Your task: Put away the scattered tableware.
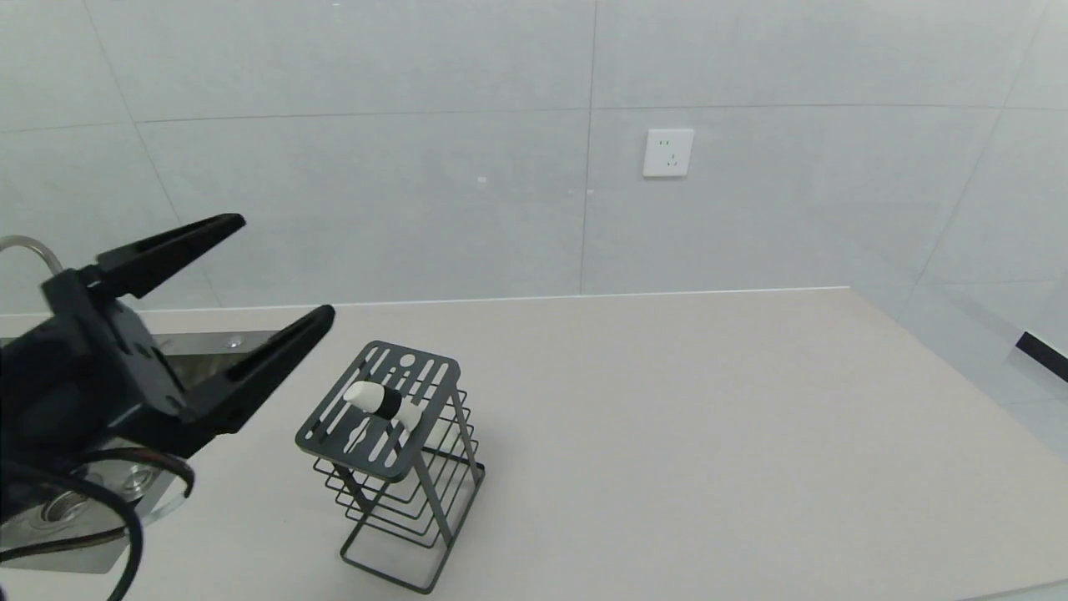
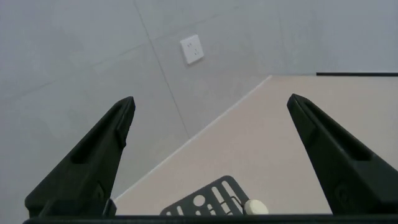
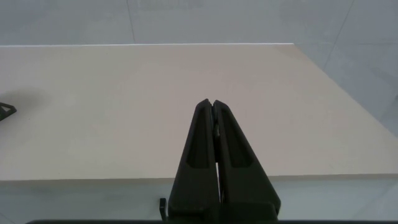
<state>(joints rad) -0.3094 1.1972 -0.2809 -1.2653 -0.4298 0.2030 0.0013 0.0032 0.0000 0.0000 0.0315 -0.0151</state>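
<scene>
1. Now, your left claw (image 1: 287,265) is spread wide and holds nothing. It hangs above the counter (image 1: 667,417).
2. The cutlery rack (image 1: 436,373) stands just below and ahead of that claw. The left wrist view shows its slotted top plate (image 2: 205,202) under the open jaws.
3. A white-handled utensil (image 1: 371,399) with a black band sits in one of the rack's slots. Its handle leans out of the top plate, apart from both fingers.
4. The sink (image 1: 200,351) lies behind and beneath the claw.
5. Your right claw (image 3: 212,102) is pressed closed with nothing between its fingers, over bare counter well away from the rack.
6. I judge this piece stowed and the release complete.
7. The next move calls for keeping the left claw high, clear of the protruding handle and the rack's wires, while you find the next piece.
</scene>
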